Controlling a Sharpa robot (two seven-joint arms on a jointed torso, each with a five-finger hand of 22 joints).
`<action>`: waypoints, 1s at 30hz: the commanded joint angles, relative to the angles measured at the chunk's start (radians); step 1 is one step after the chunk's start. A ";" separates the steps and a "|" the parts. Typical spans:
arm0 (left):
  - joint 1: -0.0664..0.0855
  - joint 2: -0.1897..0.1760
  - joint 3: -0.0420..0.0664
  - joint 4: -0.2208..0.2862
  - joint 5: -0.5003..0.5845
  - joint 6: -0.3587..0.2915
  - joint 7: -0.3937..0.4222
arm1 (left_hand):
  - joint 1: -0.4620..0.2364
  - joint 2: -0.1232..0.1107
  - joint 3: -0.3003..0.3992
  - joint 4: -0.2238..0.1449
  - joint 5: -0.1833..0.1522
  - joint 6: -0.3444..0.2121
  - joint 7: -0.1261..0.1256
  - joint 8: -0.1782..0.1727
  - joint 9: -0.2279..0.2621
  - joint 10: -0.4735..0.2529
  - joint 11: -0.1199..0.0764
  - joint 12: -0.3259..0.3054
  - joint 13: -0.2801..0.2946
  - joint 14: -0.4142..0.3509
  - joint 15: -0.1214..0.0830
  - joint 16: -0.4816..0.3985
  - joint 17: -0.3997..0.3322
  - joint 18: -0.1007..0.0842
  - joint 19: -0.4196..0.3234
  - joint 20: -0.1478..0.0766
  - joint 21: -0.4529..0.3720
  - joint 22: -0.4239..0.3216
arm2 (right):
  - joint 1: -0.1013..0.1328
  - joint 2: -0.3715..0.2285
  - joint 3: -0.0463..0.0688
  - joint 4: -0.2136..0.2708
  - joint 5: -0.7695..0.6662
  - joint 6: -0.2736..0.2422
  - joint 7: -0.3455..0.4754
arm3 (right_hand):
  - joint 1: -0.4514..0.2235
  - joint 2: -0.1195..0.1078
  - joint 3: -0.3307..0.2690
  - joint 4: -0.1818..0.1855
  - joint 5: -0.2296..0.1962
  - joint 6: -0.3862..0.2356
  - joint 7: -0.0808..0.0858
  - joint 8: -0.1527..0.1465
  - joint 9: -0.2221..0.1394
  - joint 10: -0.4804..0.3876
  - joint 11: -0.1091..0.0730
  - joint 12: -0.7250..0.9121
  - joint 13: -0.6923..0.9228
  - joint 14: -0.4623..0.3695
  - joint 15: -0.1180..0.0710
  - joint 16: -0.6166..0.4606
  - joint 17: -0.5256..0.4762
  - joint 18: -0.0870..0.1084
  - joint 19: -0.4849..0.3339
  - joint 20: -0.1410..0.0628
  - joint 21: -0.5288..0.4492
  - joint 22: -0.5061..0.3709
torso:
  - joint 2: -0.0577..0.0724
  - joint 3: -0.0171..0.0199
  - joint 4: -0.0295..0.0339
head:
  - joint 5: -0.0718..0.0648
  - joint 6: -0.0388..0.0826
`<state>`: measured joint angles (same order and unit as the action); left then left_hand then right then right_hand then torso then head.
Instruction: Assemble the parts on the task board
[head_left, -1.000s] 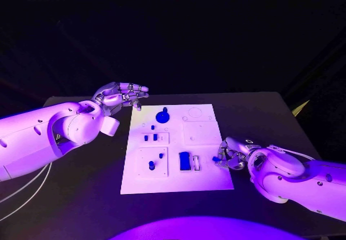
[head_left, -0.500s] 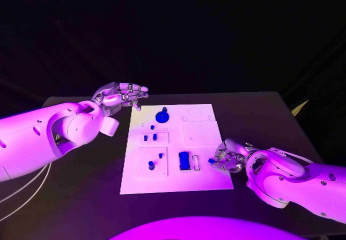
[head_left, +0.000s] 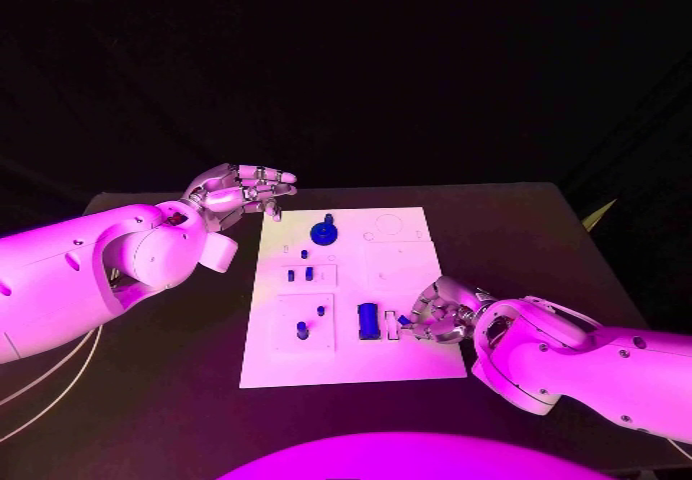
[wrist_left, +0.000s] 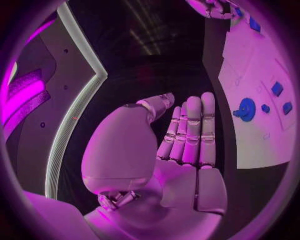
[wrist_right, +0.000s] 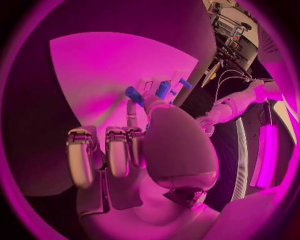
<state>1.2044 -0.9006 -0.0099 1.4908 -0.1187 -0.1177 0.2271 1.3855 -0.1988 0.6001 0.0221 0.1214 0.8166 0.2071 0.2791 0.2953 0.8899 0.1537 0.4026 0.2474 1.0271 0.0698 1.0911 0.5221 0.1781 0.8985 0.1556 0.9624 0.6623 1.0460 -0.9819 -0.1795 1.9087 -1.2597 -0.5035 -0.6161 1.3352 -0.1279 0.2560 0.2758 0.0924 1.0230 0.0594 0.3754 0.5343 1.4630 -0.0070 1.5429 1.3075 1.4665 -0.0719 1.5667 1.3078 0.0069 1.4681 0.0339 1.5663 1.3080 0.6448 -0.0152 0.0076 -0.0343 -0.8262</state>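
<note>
over the task board's (head_left: 353, 360) right edge my right hand (head_left: 440, 312) pinches a small blue part (head_left: 405, 321) beside the blue block (head_left: 368, 320), not yet seated i judge. my left hand (head_left: 238, 189) hovers off the far left corner, fingers loosely spread, holding nothing. the round knob (head_left: 325, 233) and small pegs (head_left: 299, 274) look placed; more remains.

A black table (head_left: 534, 240) with one white plate.
The task board (head_left: 411, 365) was laid flat near its middle; the table's far edge could barely be made out.
</note>
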 joint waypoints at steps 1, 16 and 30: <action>0.000 0.001 0.001 0.003 -0.002 0.017 0.007 | -0.005 0.000 -0.002 0.001 0.005 -0.008 0.013 0.004 -0.001 -0.006 -0.002 0.006 -0.001 -0.006 0.002 0.007 -0.001 0.007 -0.001 0.009 -0.004 -0.002 | -0.002 0.015 0.000 -0.010 0.042 -0.032 0.010 | -0.012 0.002 -0.001 0.006 0.004 0.004 0.005 -0.002 0.001 0.099 -0.005 0.005 0.254 0.104 -0.005 0.004 0.263 -0.006 0.102 -0.008 0.002 0.262 | 0.001 0.0009 0.0007 | 0.001 -0.002; 0.001 0.001 0.001 0.003 -0.002 0.021 0.004 | -0.004 0.000 -0.001 0.001 0.005 -0.009 0.013 0.006 -0.002 -0.006 -0.002 0.007 -0.001 -0.006 0.002 0.008 -0.002 0.007 0.000 0.009 -0.004 -0.002 | -0.004 0.053 0.000 -0.044 0.047 -0.017 0.010 | -0.110 0.005 0.008 0.012 0.004 0.018 0.001 0.008 0.017 0.100 -0.007 0.008 0.255 0.104 -0.006 0.004 0.263 -0.007 0.103 -0.008 0.004 0.263 | 0.000 0.0002 0.0000 | 0.002 -0.003; 0.001 0.001 0.001 0.002 -0.002 0.024 0.002 | -0.004 0.000 -0.001 0.001 0.005 -0.009 0.013 0.006 -0.002 -0.006 -0.002 0.007 -0.001 -0.006 0.002 0.008 -0.002 0.007 0.000 0.009 -0.004 -0.002 | -0.004 0.074 0.000 -0.053 0.048 0.017 0.014 | -0.133 0.003 0.009 0.012 0.003 0.022 -0.001 0.012 0.022 0.099 -0.009 0.005 0.254 0.104 -0.008 0.004 0.263 -0.007 0.103 -0.009 0.004 0.263 | 0.000 0.0002 0.0002 | 0.005 -0.007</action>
<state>1.2044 -0.9002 -0.0099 1.4909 -0.1192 -0.1112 0.2254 1.3855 -0.1988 0.6001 0.0221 0.1214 0.8166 0.2071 0.2791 0.2953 0.8899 0.1537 0.4064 0.2474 1.0271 0.0699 1.0952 0.5222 0.1781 0.8985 0.1556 0.9624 0.6614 1.0430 -0.9092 -0.1790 1.8539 -1.2114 -0.5085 -0.6139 1.2094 -0.1250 0.2610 0.2871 0.0926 1.0394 0.0576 0.3832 0.5570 1.4669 -0.0107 1.5492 1.3074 1.4665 -0.0718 1.5667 1.3075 0.0069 1.4644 0.0303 1.5662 1.3077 0.6449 -0.0149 0.0076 -0.0305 -0.8329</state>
